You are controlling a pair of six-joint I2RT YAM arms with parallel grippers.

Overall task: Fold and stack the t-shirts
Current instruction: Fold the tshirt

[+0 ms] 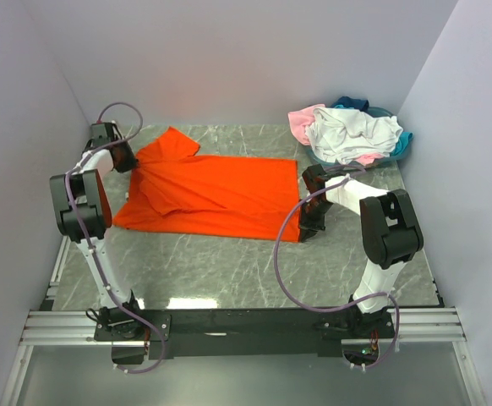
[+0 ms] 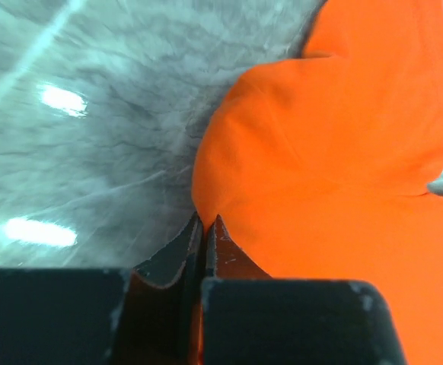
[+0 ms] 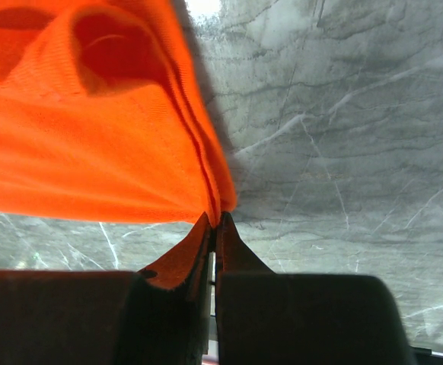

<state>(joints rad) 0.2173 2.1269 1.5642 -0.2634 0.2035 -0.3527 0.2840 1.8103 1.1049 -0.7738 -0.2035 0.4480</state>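
Orange t-shirt (image 1: 216,194) lies spread sideways across the counter (image 1: 229,271), collar end toward the left arm and hem toward the right. The near sleeve looks tucked over the body, and the rest is flat.

Left fingers (image 2: 182,255) are pinched shut on a fabric edge at the shoulder end. Right fingers (image 3: 191,255) are clamped on a doubled edge at the hem corner, lifted slightly off the counter.

Pile of white, pink and teal shirts (image 1: 347,134) sits crumpled at the far right corner, close beside the orange one.

Judgement: early stage. The first shirt is gripped at both ends for a fold that isn't finished. No folded stack yet, and the whole pile is left to do.
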